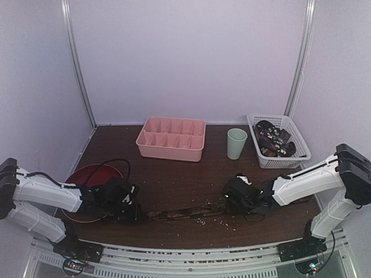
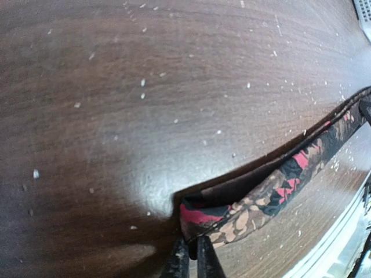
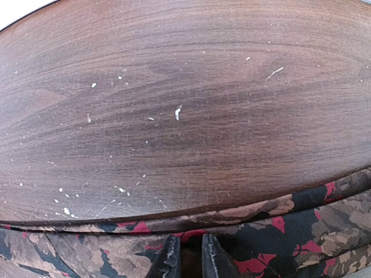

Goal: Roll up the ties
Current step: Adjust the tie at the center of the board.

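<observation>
Down at the near edge: two arms, two claws, both low on the surface (image 1: 174, 176). One tie (image 1: 186, 213) lies stretched between them, running left to right along the near part of the wood, black with red and tan patches.

Left claw (image 2: 191, 248): the fingers are pinched tight together on the tie's folded end, with the fabric caught at the tips. Right claw (image 3: 190, 249): the fingers are nearly closed with only a narrow gap, and the tie's edge sits in that gap, so it has hold of the tie farther along. White specks are scattered over the wood around the tie.

Moving back on the left, there's one red plate (image 1: 87, 174), partly under the left arm. Farther back in the middle sits one pink tray (image 1: 171, 152), divided into compartments. Just to its right is one pale green cup (image 1: 236, 143), standing upright. In the far right corner is one white basket (image 1: 278, 161) holding a heap of dark patterned ties (image 1: 272, 139), too tangled to count.
</observation>
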`<control>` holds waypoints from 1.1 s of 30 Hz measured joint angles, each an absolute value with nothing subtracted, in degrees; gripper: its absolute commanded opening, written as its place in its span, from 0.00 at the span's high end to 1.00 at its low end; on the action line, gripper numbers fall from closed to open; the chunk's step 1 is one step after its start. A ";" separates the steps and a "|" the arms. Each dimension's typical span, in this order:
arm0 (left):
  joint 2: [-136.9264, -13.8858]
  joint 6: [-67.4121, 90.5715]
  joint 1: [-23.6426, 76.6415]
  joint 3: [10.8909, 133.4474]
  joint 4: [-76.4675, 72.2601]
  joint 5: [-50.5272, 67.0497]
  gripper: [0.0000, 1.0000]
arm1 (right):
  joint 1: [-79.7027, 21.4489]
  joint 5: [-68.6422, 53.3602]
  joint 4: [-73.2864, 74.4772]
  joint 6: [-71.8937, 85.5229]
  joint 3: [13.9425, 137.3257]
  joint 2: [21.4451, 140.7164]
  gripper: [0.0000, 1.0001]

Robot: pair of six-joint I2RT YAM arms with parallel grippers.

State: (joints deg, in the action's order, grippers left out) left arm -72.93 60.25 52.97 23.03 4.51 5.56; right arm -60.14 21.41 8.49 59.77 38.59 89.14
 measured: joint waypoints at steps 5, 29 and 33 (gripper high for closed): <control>-76.27 58.50 52.90 26.13 5.34 4.62 1.00 | -60.14 21.67 6.85 59.99 37.58 88.86 0.83; -81.10 47.99 46.06 34.72 15.73 -3.18 1.00 | -57.74 21.91 11.60 60.69 37.04 78.28 0.83; -81.10 47.66 46.06 34.72 15.70 -3.14 1.00 | -56.69 23.99 14.37 64.18 35.33 76.01 0.83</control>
